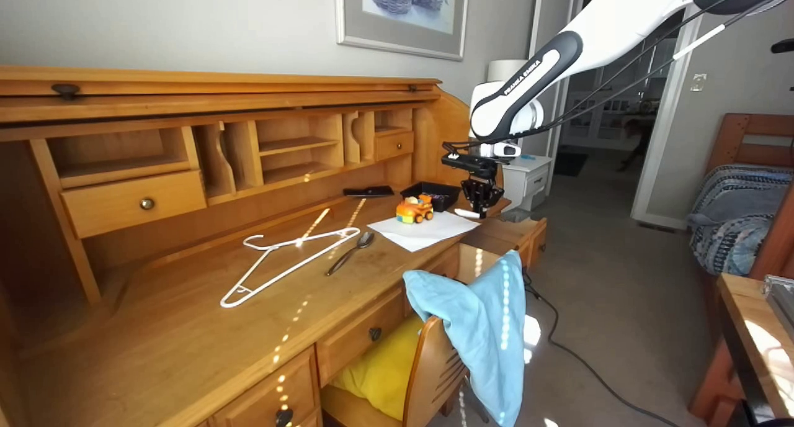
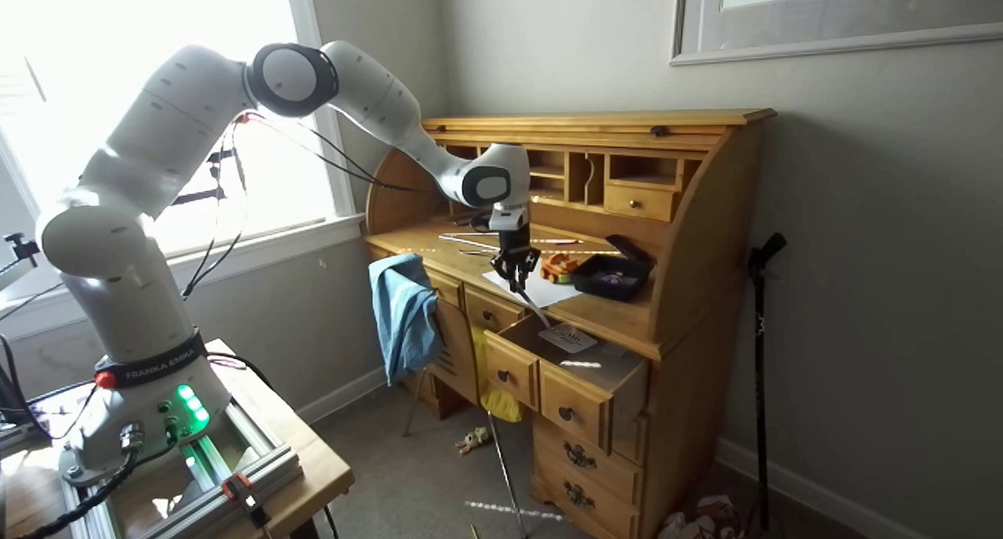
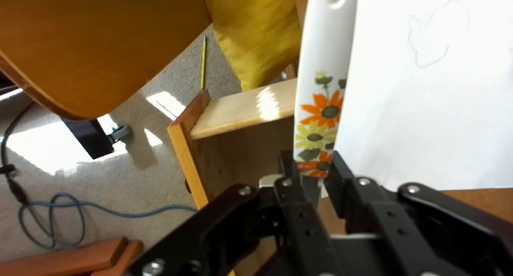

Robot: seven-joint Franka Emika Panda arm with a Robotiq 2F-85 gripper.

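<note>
My gripper is over the desk's right end, with its black fingers on both sides of a white handle with orange and yellow flowers. The handle belongs to a spatula, whose slotted head hangs down at the open drawer. I cannot tell whether the head touches the drawer. The gripper also shows in an exterior view and the wrist view. White paper lies on the desk beside it. An orange toy truck and a black tray stand nearby.
A white hanger and a spoon lie on the wooden desk. A chair with a blue cloth and yellow cushion stands at the front. Pigeonholes rise at the back.
</note>
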